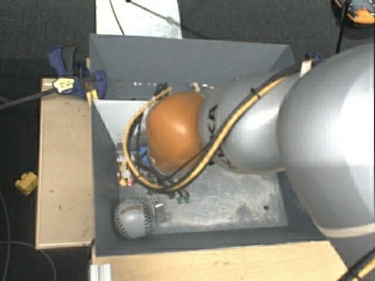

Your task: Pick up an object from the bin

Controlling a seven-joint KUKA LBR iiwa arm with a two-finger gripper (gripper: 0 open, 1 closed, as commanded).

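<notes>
The silver arm (pixel 304 127) is the biggest thing here, coming in from the right and covering the far part of the right half of the grey metal bin (pixel 193 57), so that part of the floor and whatever lies on it are hidden. The arm itself is cut off at the right and near edges. Of the bin, the far wall, the left wall and a scuffed strip of floor along the near side are open to view. The arm ends over the left middle of the bin in a rounded orange cover (pixel 173 130), which looks straight up at the camera and screens nearly everything below it. A yellow and black cable (pixel 234 119) runs along the arm and loops under the cover's left and near sides. The gripper (pixel 153 175) is just a dark patch showing beneath the cover's near-left edge; how wide it stands, and whether anything is in it, cannot be told. Nor can I tell which thing it is over. The plainest loose thing is a grey ball (pixel 133 217) with baseball-like stitching, lying apart from the arm in the near-left corner of the floor. Just beside the cable loop, on its near side, sit some small green pieces (pixel 183 199). Against the left wall lies a cluster of small coloured bits (pixel 124 171), red and yellow among them, too small to name and partly behind the cable.
</notes>
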